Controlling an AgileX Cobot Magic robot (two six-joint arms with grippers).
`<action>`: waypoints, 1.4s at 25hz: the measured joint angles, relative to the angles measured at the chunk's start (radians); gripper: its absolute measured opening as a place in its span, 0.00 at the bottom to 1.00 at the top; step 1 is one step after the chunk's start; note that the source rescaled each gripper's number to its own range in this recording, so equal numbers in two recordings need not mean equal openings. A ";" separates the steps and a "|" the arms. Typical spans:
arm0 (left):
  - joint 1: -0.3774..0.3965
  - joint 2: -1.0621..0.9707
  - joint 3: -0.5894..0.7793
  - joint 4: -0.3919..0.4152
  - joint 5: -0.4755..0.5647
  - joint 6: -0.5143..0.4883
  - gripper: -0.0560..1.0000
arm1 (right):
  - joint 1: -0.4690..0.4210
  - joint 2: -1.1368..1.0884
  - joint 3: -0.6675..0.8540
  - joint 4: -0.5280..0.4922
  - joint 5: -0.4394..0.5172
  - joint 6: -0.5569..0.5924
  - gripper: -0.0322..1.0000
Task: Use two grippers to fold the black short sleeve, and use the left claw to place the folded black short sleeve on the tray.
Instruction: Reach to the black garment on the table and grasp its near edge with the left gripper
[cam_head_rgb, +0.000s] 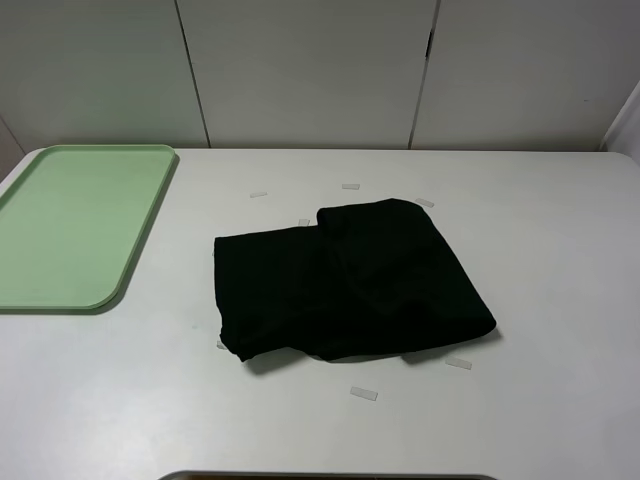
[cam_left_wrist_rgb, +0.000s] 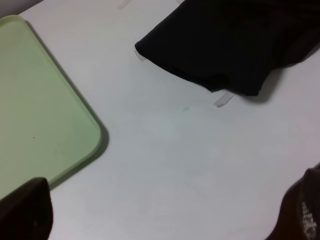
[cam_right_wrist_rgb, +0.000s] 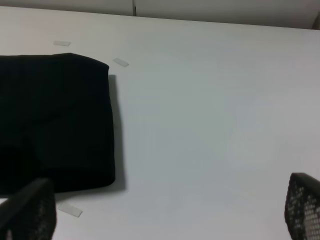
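**Left pincer (cam_left_wrist_rgb: 162, 212) and right pincer (cam_right_wrist_rgb: 165, 210) both spread wide, nothing between the jaws**

Only the wrist views show the pincers; the high view shows neither arm. In the left wrist view two dark fingertips (cam_left_wrist_rgb: 25, 212) poke in at opposite corners of the picture, far apart, with bare white table (cam_left_wrist_rgb: 165, 160) between them. The right wrist view is much the same: two black fingertips (cam_right_wrist_rgb: 304, 205), one dotted with a fine grid texture, both cut off by the frame.

The black short-sleeve T-shirt (cam_head_rgb: 350, 285) lies about the middle of the table, and neither pincer touches it. The high view shows it whole: a soft, matt, roughly rectangular heap, with one layer lapped over its right part and a lumpy edge toward the table's near edge. Each wrist view catches only part of it. Sleeves and collar cannot be made out in the black.

The pale green tray (cam_head_rgb: 70, 220), smooth plastic with rounded corners and a low rim, sits at the table's far left corner, cropped by the picture's edge. The left wrist view shows one rounded corner of it. Small pale tape strips (cam_head_rgb: 363, 394) lie around the T-shirt. A dark strip (cam_head_rgb: 330, 476) at the table's near edge is too cropped to identify.
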 joint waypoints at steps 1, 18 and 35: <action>0.000 0.000 0.000 -0.006 -0.003 -0.011 0.98 | 0.000 0.000 0.000 0.000 0.000 0.000 1.00; 0.000 0.670 -0.023 -0.375 -0.421 -0.175 0.98 | 0.000 0.000 0.001 0.000 -0.001 0.000 1.00; 0.001 1.502 -0.023 -1.043 -0.817 0.398 0.98 | 0.000 0.000 0.001 0.000 -0.001 0.000 1.00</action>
